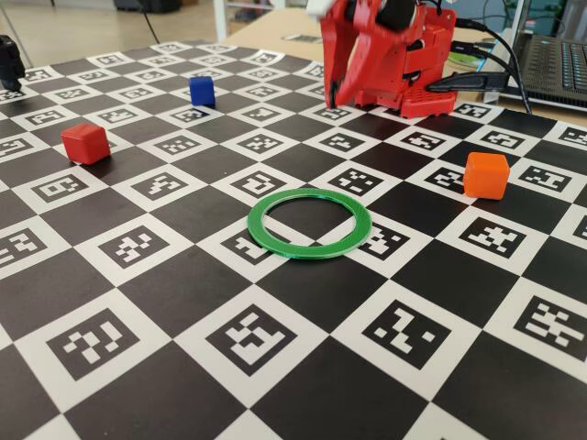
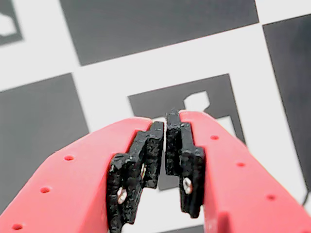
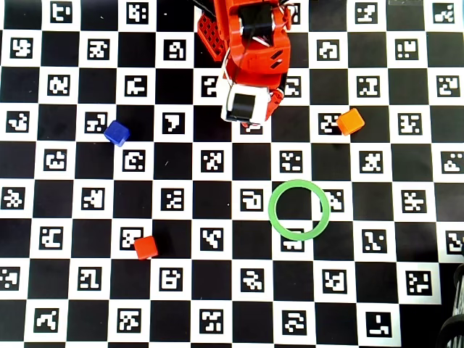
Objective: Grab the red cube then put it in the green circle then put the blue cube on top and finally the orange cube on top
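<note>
Three cubes: red cube (image 1: 85,143), blue cube (image 1: 202,90), orange cube (image 1: 485,175); one green circle (image 1: 310,225).

- The gripper (image 2: 166,127) sat folded close to the arm's base (image 3: 250,43), black pads (image 2: 150,150) pressed together with nothing between them, only bare checkered board (image 1: 183,385) beneath.
- In the overhead view, open board lay between the arm and the green circle (image 3: 274,217); nothing stood in that lane.
- The ring's centre was open, and it lay flat.
- The orange cube (image 3: 351,121) stood right of the arm, apart from the ring.
- The blue cube (image 3: 116,133) and red cube (image 3: 146,247) stood well apart on the left, each with clear board on all sides.
- A laptop (image 1: 555,64) and cables (image 1: 500,50) crowded the far right edge in the fixed view.
</note>
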{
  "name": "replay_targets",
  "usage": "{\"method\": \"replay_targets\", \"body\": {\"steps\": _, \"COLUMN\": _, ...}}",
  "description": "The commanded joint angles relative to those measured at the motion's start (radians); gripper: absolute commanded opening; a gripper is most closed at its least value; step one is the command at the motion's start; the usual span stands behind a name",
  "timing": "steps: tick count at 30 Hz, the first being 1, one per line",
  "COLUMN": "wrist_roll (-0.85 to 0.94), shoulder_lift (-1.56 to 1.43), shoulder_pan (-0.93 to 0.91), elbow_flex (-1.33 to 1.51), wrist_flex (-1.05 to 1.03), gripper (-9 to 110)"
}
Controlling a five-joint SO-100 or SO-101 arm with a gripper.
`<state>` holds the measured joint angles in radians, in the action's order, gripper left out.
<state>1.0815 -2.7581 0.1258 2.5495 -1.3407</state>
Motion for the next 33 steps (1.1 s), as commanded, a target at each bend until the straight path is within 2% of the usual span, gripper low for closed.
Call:
{"method": "replay_targets", "body": {"steps": 1, "wrist_roll": -0.118, "shoulder_lift": 0.259, "shoulder_pan": -0.048, "elbow_flex": -0.465, "wrist_flex": -0.107, "gripper": -6}}
{"method": "replay_targets", "body": {"steps": 3, "wrist_roll": -0.232, "shoulder_lift": 0.416, "shoulder_pan": -0.097, "elbow_flex": -0.676, "wrist_flex": -0.181, "gripper": -6}}
{"method": "replay_targets", "body": {"steps": 11, "wrist_roll": -0.445, "shoulder_lift": 0.865, "shoulder_pan": -0.278, "elbow_flex": -1.285, "wrist_flex": -0.341, "gripper": -6}}
{"method": "replay_targets", "body": {"steps": 16, "wrist_roll": -0.462, "shoulder_lift": 1.048, "shoulder_pan": -0.376, "elbow_flex": -1.437, "wrist_flex": -0.356, "gripper": 1}}
{"method": "replay_targets", "body": {"steps": 24, "wrist_roll": -0.540, "shoulder_lift": 1.394, "shoulder_pan": -0.469, "elbow_flex": -1.660, "wrist_flex": -0.387, "gripper": 24}}
{"method": "replay_targets", "body": {"steps": 29, "wrist_roll": -0.655, "shoulder_lift": 1.505, "shoulder_pan": -0.515, "elbow_flex": -1.703, "wrist_flex": -0.295, "gripper": 35}}
{"method": "replay_targets", "body": {"steps": 33, "wrist_roll": -0.663, "shoulder_lift": 1.603, "shoulder_pan": -0.545, "elbow_flex": -1.871, "wrist_flex": -0.360, "gripper": 42}}
